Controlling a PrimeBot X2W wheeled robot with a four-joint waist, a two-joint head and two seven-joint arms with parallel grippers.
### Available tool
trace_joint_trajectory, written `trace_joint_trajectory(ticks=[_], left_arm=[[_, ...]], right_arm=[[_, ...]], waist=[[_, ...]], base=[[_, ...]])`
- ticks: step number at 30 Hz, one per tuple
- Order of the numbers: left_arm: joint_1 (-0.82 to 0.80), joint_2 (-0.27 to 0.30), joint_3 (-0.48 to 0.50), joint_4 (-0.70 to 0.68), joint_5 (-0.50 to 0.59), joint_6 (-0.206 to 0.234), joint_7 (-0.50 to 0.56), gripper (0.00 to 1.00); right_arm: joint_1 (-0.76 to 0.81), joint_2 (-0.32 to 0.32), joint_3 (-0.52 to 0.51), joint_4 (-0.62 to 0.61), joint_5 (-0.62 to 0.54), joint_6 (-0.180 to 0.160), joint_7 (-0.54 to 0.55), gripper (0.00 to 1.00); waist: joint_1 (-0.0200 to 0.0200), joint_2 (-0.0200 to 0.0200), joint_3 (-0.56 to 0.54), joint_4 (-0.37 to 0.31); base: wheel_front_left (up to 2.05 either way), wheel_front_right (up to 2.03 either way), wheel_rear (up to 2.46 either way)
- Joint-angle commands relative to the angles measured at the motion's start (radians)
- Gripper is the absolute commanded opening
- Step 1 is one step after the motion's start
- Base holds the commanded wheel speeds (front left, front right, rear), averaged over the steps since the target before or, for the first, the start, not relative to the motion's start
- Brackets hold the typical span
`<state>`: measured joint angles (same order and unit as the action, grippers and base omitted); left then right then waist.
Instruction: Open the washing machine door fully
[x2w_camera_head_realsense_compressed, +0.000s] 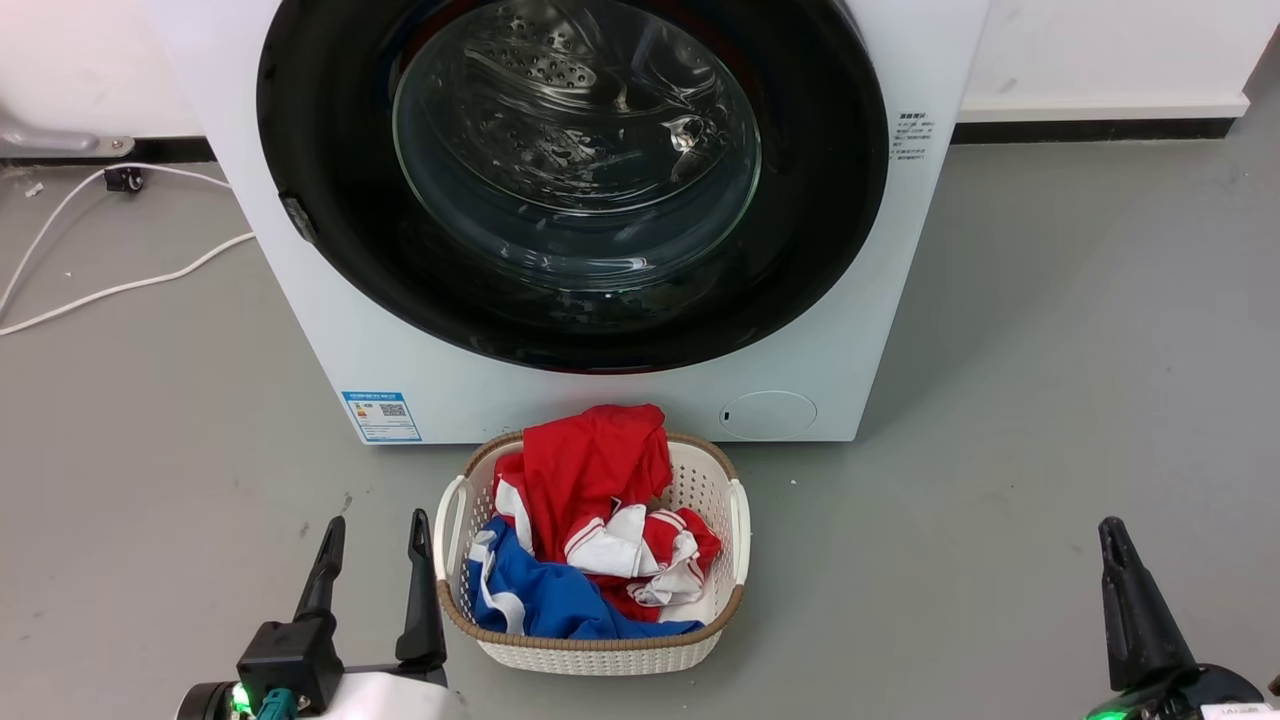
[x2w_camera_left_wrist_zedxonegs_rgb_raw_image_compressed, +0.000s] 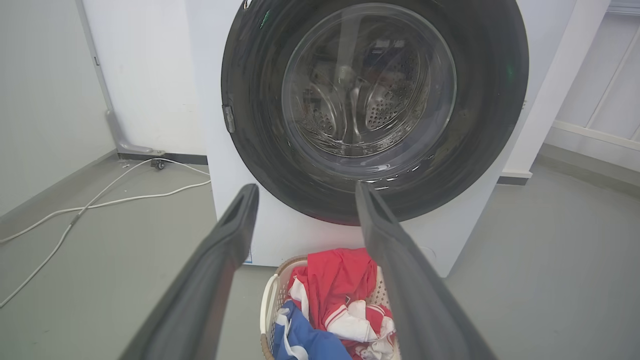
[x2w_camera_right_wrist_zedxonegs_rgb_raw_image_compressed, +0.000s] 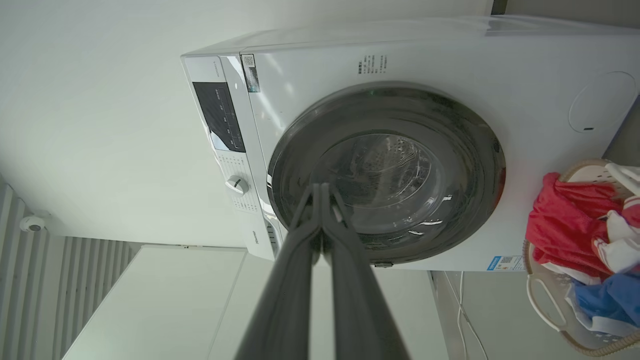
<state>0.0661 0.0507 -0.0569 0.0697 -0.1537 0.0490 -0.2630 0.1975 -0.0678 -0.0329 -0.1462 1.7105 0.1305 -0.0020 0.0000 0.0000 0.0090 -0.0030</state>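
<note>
Cream basket (x2w_camera_head_realsense_compressed: 590, 655) w/ red+blue clothes (x2w_camera_head_realsense_compressed: 590, 470) by washing machine (x2w_camera_head_realsense_compressed: 600, 400).

Left gripper (x2w_camera_head_realsense_compressed: 378, 525): low at the left, both dark fingers pointing up and forward, spread well apart — jaws wide. Pale forearm (x2w_camera_head_realsense_compressed: 395, 697) visible beneath it. Right gripper (x2w_camera_head_realsense_compressed: 1115, 545): low at the right, fingers pressed together to the tips — seen as one dark blade.
</note>
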Motion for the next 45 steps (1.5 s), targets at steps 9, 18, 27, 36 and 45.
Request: trace_joint_trajectory(ticks=[9,18,27,36,45], left_arm=[[0.008,0.0,0.0,-0.011,0.013,0.006,-0.003,1.0],[-0.03,0.0,-0.01,-0.021,0.02,0.007,-0.003,1.0],[-0.083,0.0,-0.021,-0.04,0.036,0.003,-0.003,1.0],[-0.164,0.0,-0.047,-0.055,0.033,0.001,-0.003,1.0],[-0.233,0.0,-0.082,-0.076,0.021,0.014,-0.003,1.0]], right_arm=[[0.012,0.015,-0.02,0.009,-0.037,0.0,0.041,0.0],[-0.106,-0.009,-0.143,0.055,-0.042,0.0,0.048,0.0],[-0.368,-0.156,-0.28,0.161,-0.075,0.0,0.108,0.0],[-0.674,-0.308,-0.248,0.27,-0.141,0.0,0.18,0.0],[-0.947,-0.451,-0.162,0.38,-0.211,0.0,0.26,0.0]], waist=[[0.0,0.0,0.004,0.004],[0.0,0.0,0.051,0.021],[0.0,0.0,0.144,0.054],[0.0,0.0,0.28,0.097],[0.0,0.0,0.394,0.149]], base=[[0.0,0.0,0.0],[0.0,0.0,0.0],[0.0,0.0,0.0],[0.0,0.0,0.0],[0.0,0.0,0.0]])
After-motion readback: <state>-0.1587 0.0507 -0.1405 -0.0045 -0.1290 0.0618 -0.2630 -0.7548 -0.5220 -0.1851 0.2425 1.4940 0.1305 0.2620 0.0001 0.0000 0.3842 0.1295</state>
